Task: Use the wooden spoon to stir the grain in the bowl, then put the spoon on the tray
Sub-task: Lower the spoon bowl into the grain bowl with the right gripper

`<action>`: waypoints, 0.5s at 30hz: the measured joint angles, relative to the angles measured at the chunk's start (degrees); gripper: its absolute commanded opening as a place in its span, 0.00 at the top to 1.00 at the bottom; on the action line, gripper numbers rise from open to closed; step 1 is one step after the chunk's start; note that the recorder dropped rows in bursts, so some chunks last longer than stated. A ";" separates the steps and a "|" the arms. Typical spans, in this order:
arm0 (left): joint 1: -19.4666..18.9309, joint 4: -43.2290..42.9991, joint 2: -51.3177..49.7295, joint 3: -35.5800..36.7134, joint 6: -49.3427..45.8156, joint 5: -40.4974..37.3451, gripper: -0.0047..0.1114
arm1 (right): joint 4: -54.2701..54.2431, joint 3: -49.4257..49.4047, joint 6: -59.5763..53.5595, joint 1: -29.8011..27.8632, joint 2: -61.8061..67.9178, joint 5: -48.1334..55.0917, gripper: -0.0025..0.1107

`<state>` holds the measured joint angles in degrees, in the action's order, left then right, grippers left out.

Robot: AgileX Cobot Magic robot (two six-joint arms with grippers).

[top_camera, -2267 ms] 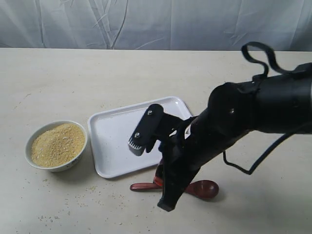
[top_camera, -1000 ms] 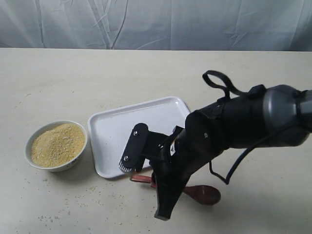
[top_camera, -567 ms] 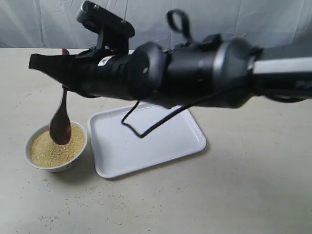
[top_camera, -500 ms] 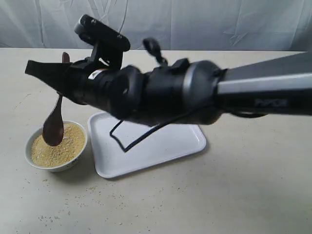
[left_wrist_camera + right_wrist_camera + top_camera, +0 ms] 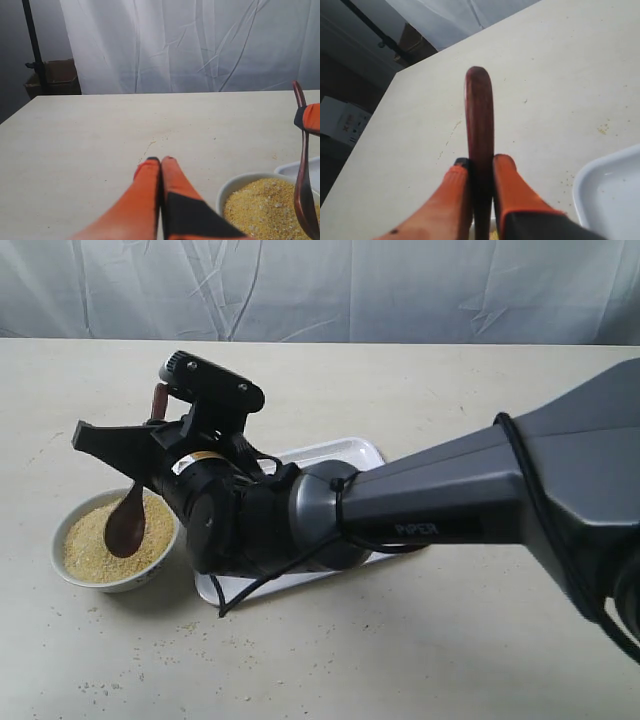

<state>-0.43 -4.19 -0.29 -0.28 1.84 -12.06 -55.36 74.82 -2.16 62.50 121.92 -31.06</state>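
The white bowl (image 5: 70,575) of yellow-tan grain (image 5: 85,550) stands on the left of the table. My right gripper (image 5: 100,440) reaches across above it, shut on the handle of the dark wooden spoon (image 5: 127,525). The spoon hangs nearly upright with its oval end down just above the grain. In the right wrist view the spoon's handle (image 5: 480,110) stands up between the orange fingers (image 5: 512,175). The white tray (image 5: 340,452) lies right of the bowl, mostly hidden by the arm. My left gripper (image 5: 161,161) is shut on nothing, beside the bowl (image 5: 240,181).
Loose grains are scattered on the table in front of the bowl and tray (image 5: 190,645). The right arm's black body (image 5: 420,510) spans the middle of the table above the tray. A white curtain (image 5: 320,290) hangs behind the table.
The right gripper lifted the spoon from the table in front of the tray and carried it left over the bowl. In the last half second it came down, and the spoon's end is now just above the grain.
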 measured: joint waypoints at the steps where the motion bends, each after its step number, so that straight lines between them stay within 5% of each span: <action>1: 0.00 0.00 0.00 0.00 0.00 0.00 0.96 | -0.09 0.00 0.00 0.10 0.10 0.00 0.98; 15: 0.00 0.00 0.00 0.00 0.00 0.00 0.96 | -2.31 0.23 2.16 0.92 3.50 -0.03 0.98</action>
<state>-0.43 -4.19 -0.29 -0.28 1.84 -12.06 -57.67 75.05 0.00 63.42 125.42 -31.09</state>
